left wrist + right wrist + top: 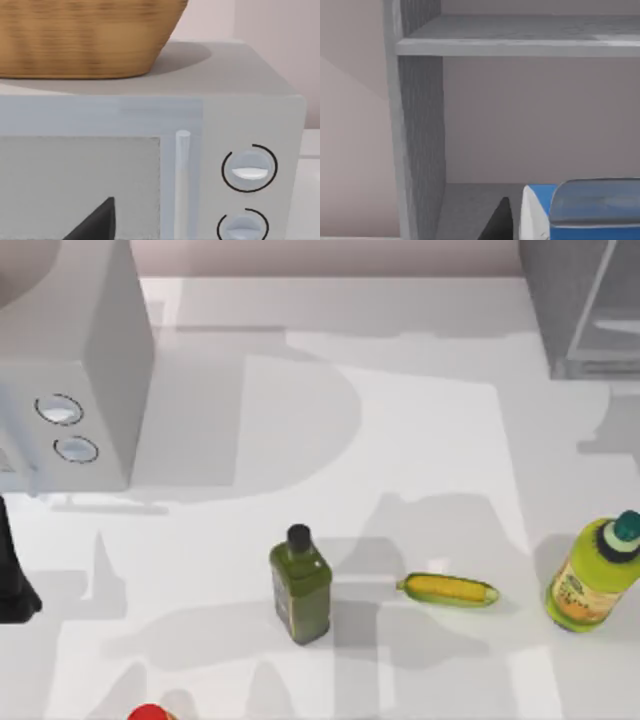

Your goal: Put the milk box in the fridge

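While the fridge (420, 150) stands open at the table's far right corner, grey walled with a shelf across its upper part, the right wrist view looks straight into its lower compartment. At the far left sits a pale grey appliance with two round dials (90, 370), and the left wrist view shows a woven basket (85, 35) resting on its top. Between them the white table (430, 460) carries a yellow-green bottle with a teal cap (592, 580) near the right edge, a green bottle with a black cap (300, 585) at the middle, and a corn cob (448, 589) lying between the two.

Smaller still, the milk box (585, 210) shows its blue top at the mouth of the lower compartment, just beside a dark fingertip of the right gripper (502, 220); whether those fingers pinch the carton or stand apart from it I cannot tell. The left gripper (95, 222) hovers close before the dialled appliance, and its spread I cannot tell either.

I judge the carton light and fairly stiff, though its thin walls would dent under a hard squeeze and its smooth faces could slip. The flat sides below the blue top look the best hold, kept upright until the base meets the compartment floor.
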{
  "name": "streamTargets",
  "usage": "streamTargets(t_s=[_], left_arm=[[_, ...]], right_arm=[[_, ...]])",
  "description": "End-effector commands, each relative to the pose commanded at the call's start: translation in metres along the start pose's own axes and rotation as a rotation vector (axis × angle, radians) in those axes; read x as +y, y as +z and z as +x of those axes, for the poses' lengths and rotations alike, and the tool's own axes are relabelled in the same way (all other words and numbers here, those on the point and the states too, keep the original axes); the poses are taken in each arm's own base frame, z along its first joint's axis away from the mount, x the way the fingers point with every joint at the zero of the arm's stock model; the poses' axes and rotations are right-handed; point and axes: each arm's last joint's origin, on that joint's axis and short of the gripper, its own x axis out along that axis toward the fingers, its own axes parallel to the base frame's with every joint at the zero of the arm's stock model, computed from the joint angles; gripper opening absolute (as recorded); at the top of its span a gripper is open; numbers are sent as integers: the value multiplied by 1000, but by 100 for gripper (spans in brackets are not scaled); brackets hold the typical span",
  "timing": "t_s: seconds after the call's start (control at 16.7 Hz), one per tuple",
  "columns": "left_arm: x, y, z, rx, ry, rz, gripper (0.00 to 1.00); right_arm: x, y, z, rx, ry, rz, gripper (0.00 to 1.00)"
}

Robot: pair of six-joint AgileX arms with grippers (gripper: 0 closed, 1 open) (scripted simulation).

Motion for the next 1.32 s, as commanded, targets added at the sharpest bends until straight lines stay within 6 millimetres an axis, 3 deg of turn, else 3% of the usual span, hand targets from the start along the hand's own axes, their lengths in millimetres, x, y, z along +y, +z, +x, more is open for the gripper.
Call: streamTargets(t_s=[0.24, 0.48, 0.72, 1.14, 1.32], left_arm=[[0, 0, 0, 0, 0, 0, 100], [0, 0, 0, 0, 0, 0, 100], [0, 0, 0, 0, 0, 0, 100], [0, 0, 0, 0, 0, 0, 100], [0, 0, 0, 0, 0, 0, 100]], right_arm=[[-29, -55, 79, 60, 0, 10, 0], [-53, -113, 123, 66, 1, 14, 0], [-66, -145, 139, 49, 1, 13, 0], [-65, -150, 141, 52, 6, 16, 0], [-65, -152, 156, 58, 12, 19, 0]])
